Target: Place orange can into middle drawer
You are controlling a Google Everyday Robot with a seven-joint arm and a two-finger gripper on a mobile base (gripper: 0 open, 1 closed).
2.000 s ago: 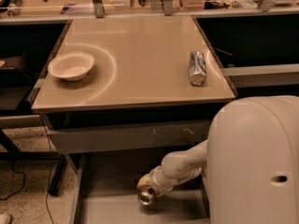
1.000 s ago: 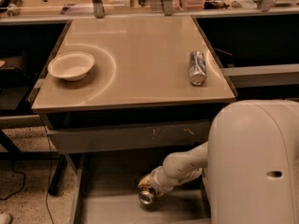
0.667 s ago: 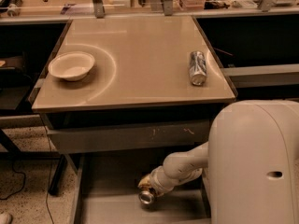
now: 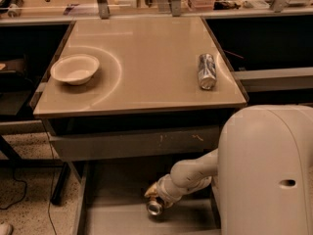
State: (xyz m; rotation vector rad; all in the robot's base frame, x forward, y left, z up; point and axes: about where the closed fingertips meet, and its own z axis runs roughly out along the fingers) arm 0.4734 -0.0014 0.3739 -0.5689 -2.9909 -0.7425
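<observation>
The orange can (image 4: 154, 204) is low in the camera view, lying tilted with its silver end toward me over the floor of the middle drawer (image 4: 112, 219), which is pulled out under the table. My gripper (image 4: 157, 198) reaches down from the white arm on the right and is opening around the orange can. Only the can's end and a bit of its gold side show; the rest is hidden by the gripper. Whether the can touches the drawer floor, I cannot tell.
A beige table top (image 4: 146, 67) carries a white bowl (image 4: 75, 68) at the left and a silver-grey can (image 4: 207, 71) lying on its side at the right. A grey drawer front with pale scratches (image 4: 137, 143) sits just under the table. My white arm housing (image 4: 266, 170) fills the lower right.
</observation>
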